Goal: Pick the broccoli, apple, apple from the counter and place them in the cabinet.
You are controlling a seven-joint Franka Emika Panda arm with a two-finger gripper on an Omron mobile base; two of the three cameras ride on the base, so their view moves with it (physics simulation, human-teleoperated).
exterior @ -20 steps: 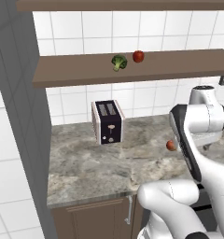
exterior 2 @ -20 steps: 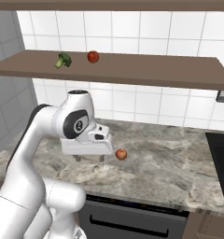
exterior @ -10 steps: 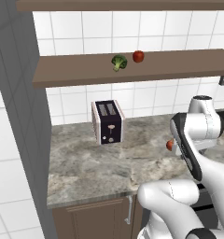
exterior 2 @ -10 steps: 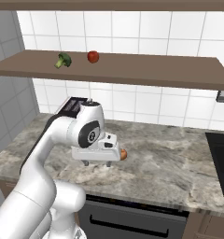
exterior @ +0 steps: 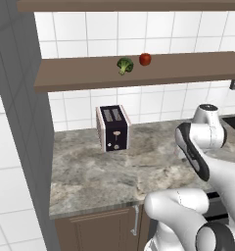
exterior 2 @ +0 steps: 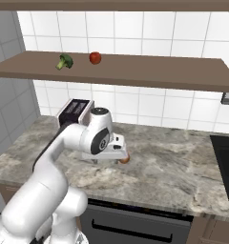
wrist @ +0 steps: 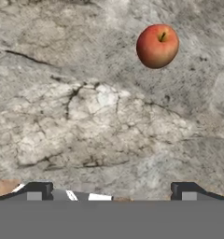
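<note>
The broccoli (exterior: 124, 64) (exterior 2: 65, 61) and a deep red apple (exterior: 145, 59) (exterior 2: 95, 57) rest side by side on the brown cabinet shelf (exterior: 80, 76) (exterior 2: 150, 71). An orange-red apple (wrist: 157, 45) (exterior 2: 125, 159) lies on the marbled counter (wrist: 86, 116) (exterior 2: 173, 167). My gripper (wrist: 111, 191) (exterior 2: 108, 160) hovers low over the counter with its jaws open wide and nothing between them. In the hand view the apple sits ahead of the fingertips (wrist: 37, 190), off toward the right one. In the right base view the hand half covers the apple.
A dark toaster (exterior: 113, 128) (exterior 2: 76, 110) stands at the back of the counter, left of the arm. A black stovetop (exterior 2: 226, 162) lies at the counter's right end. Below the counter edge is a brown cupboard door (exterior: 100, 230).
The hand has swung right along the counter and come down beside the orange-red apple, which my arm now hides in the left base view. The jaws stayed open.
</note>
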